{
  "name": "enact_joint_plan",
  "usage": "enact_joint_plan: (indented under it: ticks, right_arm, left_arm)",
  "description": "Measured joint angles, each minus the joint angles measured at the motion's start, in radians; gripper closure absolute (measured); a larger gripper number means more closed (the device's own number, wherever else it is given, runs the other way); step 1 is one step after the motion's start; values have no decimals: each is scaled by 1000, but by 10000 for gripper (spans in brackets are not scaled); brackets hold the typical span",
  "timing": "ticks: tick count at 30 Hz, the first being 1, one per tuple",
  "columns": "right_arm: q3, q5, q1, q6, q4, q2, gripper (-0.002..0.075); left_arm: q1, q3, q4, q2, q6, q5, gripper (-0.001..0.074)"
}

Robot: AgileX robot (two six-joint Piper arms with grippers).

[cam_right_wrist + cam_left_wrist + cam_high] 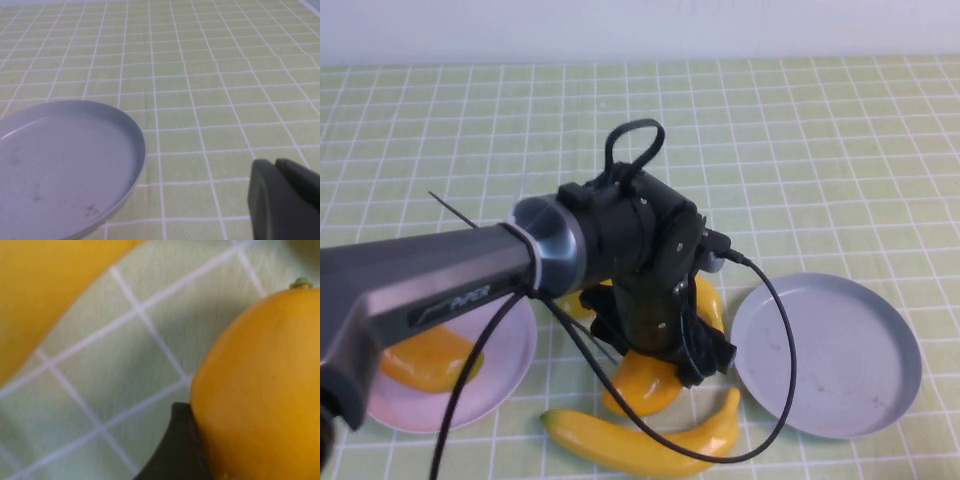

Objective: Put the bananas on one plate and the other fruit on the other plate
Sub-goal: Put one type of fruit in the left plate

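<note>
My left gripper reaches down at the middle front, jaws round an orange mango-like fruit on the cloth. In the left wrist view that fruit fills the space between the jaws, with one dark finger against its side. A second mango-like fruit lies on the pink plate. One banana lies at the front edge. The other banana is mostly hidden behind the arm; it shows in the left wrist view. The grey-blue plate is bare. My right gripper is shut and empty beside that plate.
A green checked cloth covers the table. The left arm's black cable loops over the front banana and the grey plate's rim. The left arm covers part of the pink plate. The right arm does not show in the high view.
</note>
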Motion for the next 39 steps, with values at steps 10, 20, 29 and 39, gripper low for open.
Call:
enact_joint_plan:
  ticks: [10,20,29,39]
  right_arm:
    - [0,0,0,0,0,0,743]
    - [0,0,0,0,0,0,743]
    - [0,0,0,0,0,0,743]
    - [0,0,0,0,0,0,743]
  left_arm:
    - [150,-26,39,-139,11,160,199]
    - [352,-26,122,-137,-19,26,199]
    - [372,-26,102,-123,-81,116,199]
    - [374,-22,75,-76,-83,179,199]
